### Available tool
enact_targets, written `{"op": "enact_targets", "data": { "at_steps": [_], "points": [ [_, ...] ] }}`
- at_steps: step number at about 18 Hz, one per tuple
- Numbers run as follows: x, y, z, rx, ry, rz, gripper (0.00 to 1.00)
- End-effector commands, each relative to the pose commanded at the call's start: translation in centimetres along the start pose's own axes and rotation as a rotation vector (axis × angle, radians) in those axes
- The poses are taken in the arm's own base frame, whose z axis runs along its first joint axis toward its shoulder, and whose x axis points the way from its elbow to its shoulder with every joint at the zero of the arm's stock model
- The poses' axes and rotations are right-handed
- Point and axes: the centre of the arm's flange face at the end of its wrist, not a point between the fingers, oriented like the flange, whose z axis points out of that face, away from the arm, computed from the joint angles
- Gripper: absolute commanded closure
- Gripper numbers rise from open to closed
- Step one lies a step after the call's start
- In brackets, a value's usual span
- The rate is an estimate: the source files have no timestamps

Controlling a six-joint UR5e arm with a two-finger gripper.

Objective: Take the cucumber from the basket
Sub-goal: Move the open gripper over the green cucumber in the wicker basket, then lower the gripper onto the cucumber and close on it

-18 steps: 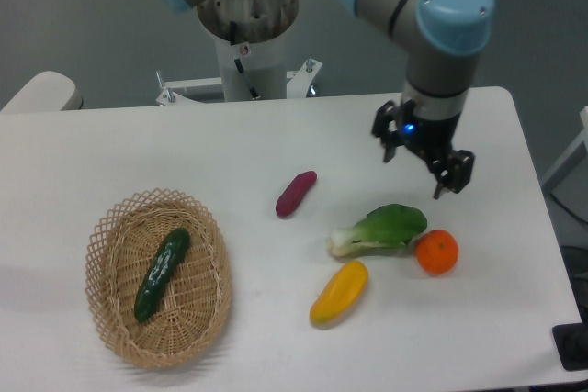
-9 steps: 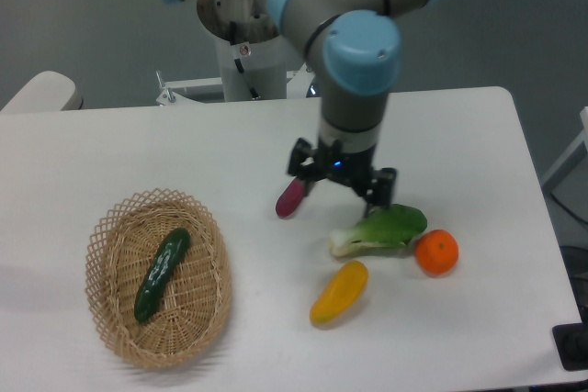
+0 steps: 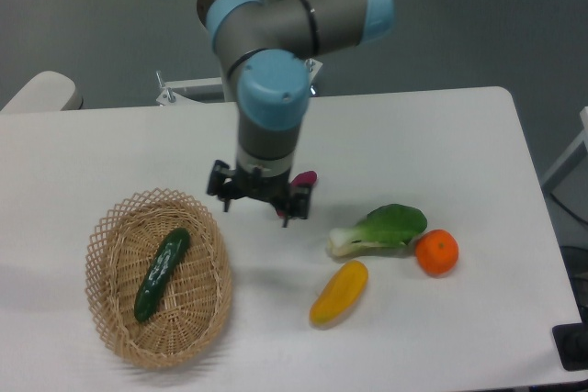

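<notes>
The dark green cucumber [image 3: 162, 274] lies lengthwise in the oval tan wicker basket [image 3: 213, 305] at the front left of the table. My gripper [image 3: 256, 204] hangs open and empty above the table, just right of the basket's upper right rim. Its two fingers point down and stand apart. It is above and to the right of the cucumber and does not touch it.
A purple sweet potato [image 3: 307, 177] is partly hidden behind the gripper. A green-and-white bok choy [image 3: 381, 229], an orange [image 3: 436, 252] and a yellow pepper [image 3: 339, 292] lie to the right. The robot base [image 3: 248, 61] stands at the back edge.
The gripper has swept left across the table, from the right side past the bok choy and sweet potato to beside the basket. It stays open. The objects have not moved.
</notes>
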Motion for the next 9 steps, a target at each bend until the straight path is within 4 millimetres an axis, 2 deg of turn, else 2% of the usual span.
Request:
{"op": "enact_targets", "data": {
  "at_steps": [5,9],
  "points": [
    [4.4,-0.6,3.7,-0.008,0.003,0.081,0.00],
    [6.3,-1.8,6.1,-0.001,-0.001,0.122,0.00]
  ]
}}
